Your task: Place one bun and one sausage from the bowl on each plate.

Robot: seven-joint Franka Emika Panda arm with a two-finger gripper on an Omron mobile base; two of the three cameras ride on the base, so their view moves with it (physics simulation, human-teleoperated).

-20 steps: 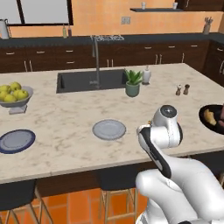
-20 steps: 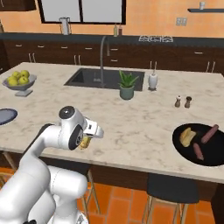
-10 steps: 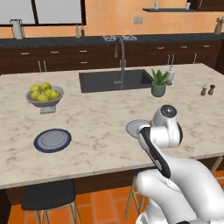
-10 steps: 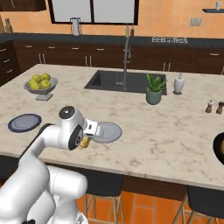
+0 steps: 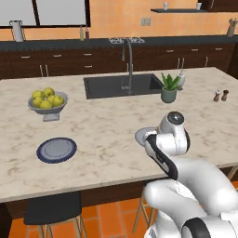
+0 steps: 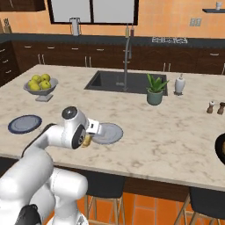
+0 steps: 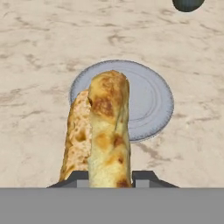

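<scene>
The bun (image 7: 109,131) stands gripped in the tool (image 7: 111,178), whose jaws are closed tight on its lower end, so that the golden, browned loaf rises straight ahead of the hand camera. In the right base view a sliver of the same bun shows at the tool (image 6: 88,139), tucked beside the arm's white wrist.

Just beyond the tool, under the far end of the bun, lies the pale grey-blue plate (image 7: 151,103) on the marble counter (image 7: 39,52); it looks bare. Whether the bun hangs above the plate's near rim or just short of it cannot be told for certain. From the base cameras this plate (image 6: 107,133) sits right next to the tool, partly hidden by the arm in the left base view (image 5: 142,135).

Well off to the tool's left lies the darker blue-rimmed plate (image 5: 56,149), also bare. Farther on that side stands the grey footed bowl of apples (image 5: 47,100). Far to the tool's right, a dark curved rim at the edge of the right base view is probably the black bowl (image 6: 218,149).

Judged from this, the task is at an early stage: no plate carries food yet, the first bun is about to be set down, and a second bun and both sausages remain to be delivered.
</scene>
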